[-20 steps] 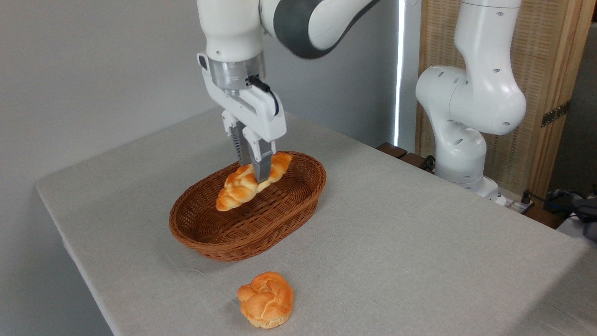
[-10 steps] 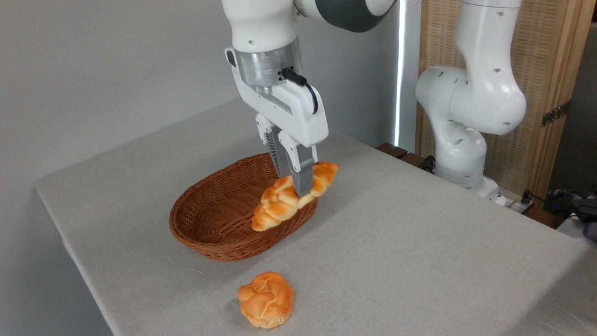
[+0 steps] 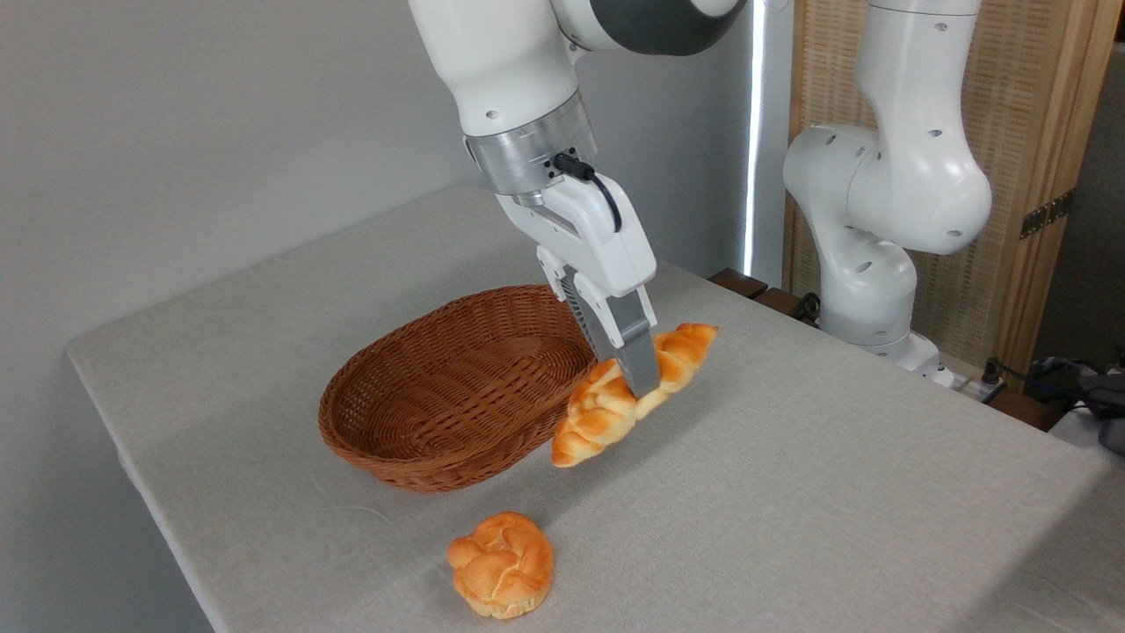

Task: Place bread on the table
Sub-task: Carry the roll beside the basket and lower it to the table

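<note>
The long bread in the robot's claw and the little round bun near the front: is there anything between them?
No. Between the bread in the gripper and the bun, the camera view shows only bare table cloth.

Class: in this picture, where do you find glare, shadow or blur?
Fixed camera: sharp throughout; a bright glare strip runs down the background; soft shadow lies on the table under the braided loaf held by the gripper.

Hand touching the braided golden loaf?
Touching. The camera view shows the hand clamped across the braided golden loaf, fingers pressed against its middle.
</note>
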Controlling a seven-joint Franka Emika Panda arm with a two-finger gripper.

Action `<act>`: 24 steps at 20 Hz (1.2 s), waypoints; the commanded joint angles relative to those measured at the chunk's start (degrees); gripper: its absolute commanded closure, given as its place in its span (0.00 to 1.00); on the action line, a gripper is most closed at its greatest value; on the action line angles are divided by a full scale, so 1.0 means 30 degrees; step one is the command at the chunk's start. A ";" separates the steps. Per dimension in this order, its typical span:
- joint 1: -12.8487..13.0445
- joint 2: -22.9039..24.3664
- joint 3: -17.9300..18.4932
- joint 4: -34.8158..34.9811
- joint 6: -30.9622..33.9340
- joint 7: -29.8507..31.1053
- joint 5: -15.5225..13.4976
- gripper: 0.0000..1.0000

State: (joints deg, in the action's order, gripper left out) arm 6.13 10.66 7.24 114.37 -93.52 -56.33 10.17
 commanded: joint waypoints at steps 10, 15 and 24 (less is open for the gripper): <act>0.0126 0.0431 0.2362 -0.0125 -0.0058 -0.0062 0.2353 0.29; 0.0184 0.0402 0.2303 -0.0125 -0.0468 0.0904 0.2236 0.20; 0.0214 0.0402 0.2274 -0.0125 -0.0879 0.0935 0.2265 0.02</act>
State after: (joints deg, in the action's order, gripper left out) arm 6.31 11.40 13.97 114.04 -95.63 -54.66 16.21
